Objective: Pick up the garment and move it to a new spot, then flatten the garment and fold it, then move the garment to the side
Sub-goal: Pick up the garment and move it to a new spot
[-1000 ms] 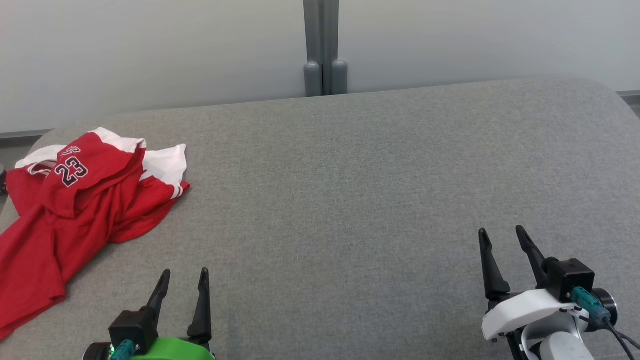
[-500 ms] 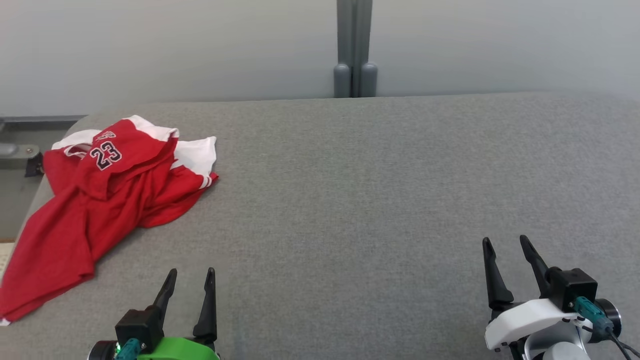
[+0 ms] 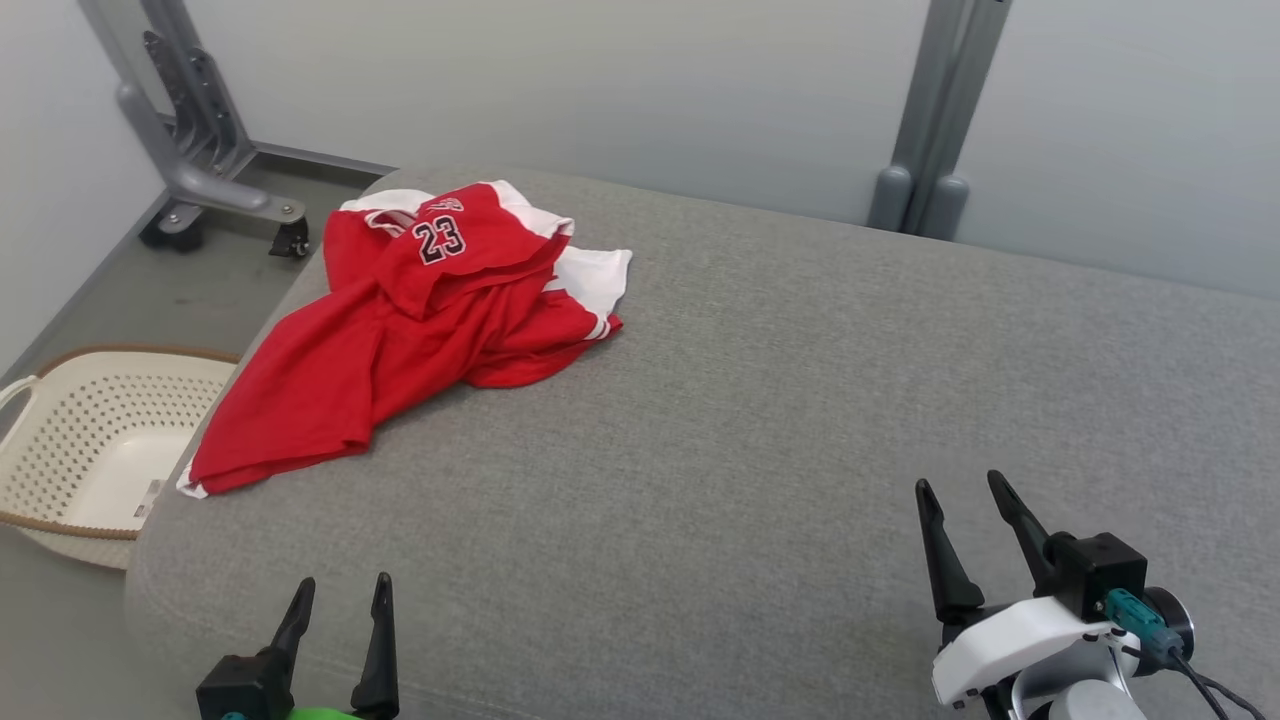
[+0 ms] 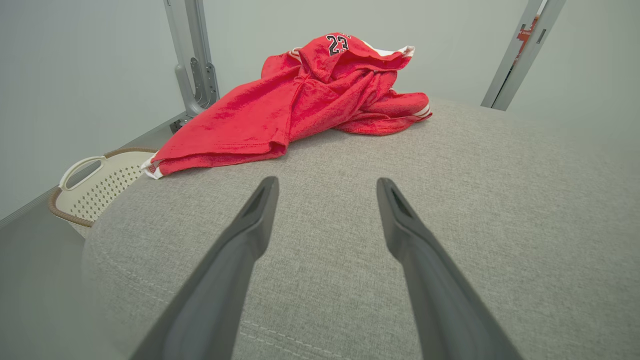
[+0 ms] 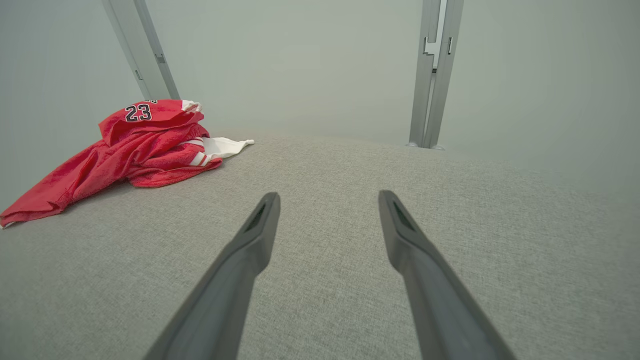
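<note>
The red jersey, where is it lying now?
In the head view the red jersey lies crumpled on the far left corner of the grey upholstered surface, beside the cream basket on the floor.

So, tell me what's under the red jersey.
The red jersey lies crumpled directly on the gray cushion, near its far left corner. Its own folds hide anything that might sit beneath them.

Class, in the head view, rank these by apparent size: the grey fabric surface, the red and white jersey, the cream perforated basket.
1. Grey fabric surface
2. Red and white jersey
3. Cream perforated basket, partly hidden behind the surface edge, so its rank is unsure.
</note>
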